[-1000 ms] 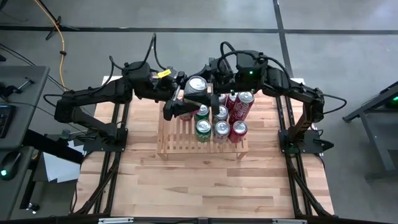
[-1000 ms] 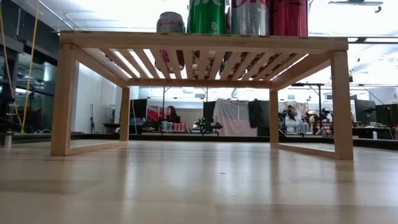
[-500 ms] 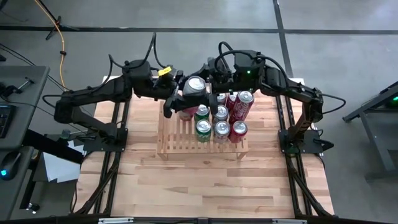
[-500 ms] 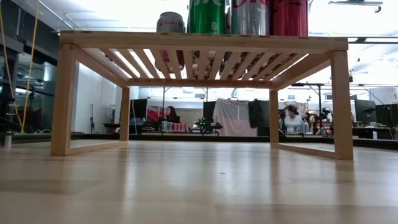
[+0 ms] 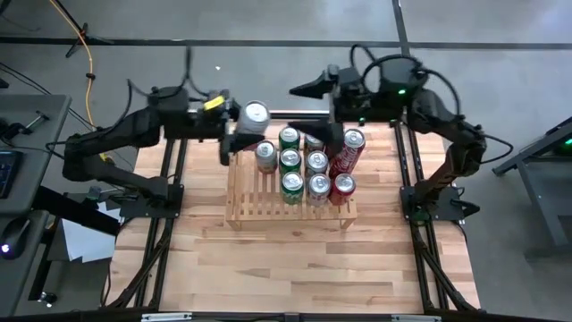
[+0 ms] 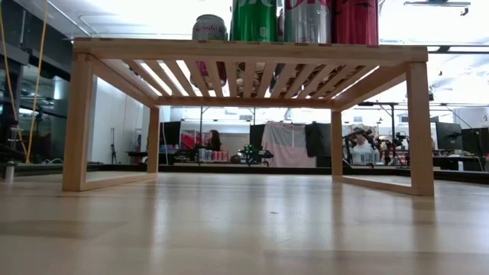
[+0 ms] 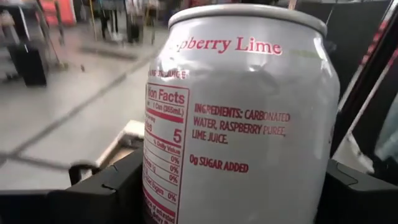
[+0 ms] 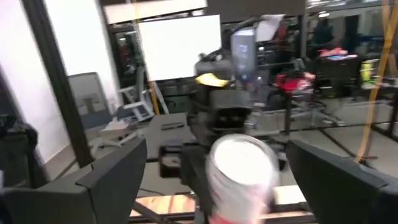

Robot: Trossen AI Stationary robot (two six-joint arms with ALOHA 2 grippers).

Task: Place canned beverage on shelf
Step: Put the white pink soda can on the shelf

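A white canned beverage (image 7: 242, 118) printed with "Raspberry Lime" stands upright in my left gripper (image 5: 248, 127). It hangs in the air over the far left corner of the shelf (image 5: 259, 207). The high view shows its silver top (image 5: 256, 114). The shelf is a low slatted wooden rack that carries several green, silver and red cans (image 5: 304, 165). My right gripper (image 5: 319, 111) is open and stands apart from the held can, toward the table's right; it faces the can (image 8: 242, 165). The low view shows only the shelf (image 6: 252, 52) and the cans on it. My left gripper pinches the can's side wall (image 7: 158, 186) between its two fingers (image 7: 106, 190), one on each side of the can's lower half. The fingers come in level from the table's left. The can stands upright, lifted clear of the shelf.
Two red cans (image 5: 347, 150) stand upright at the shelf's far right. The left part of the shelf's slats (image 5: 250, 192) is bare. Bare tabletop (image 5: 295, 268) lies in front of the shelf. A desk with equipment (image 5: 22, 170) stands left of the table.
My right gripper has let go of the can and drawn back toward the table's right edge, rising a little. My left gripper has carried the can toward the table's left, still upright and clear of the shelf. This has uncovered more cans at the shelf's far side.
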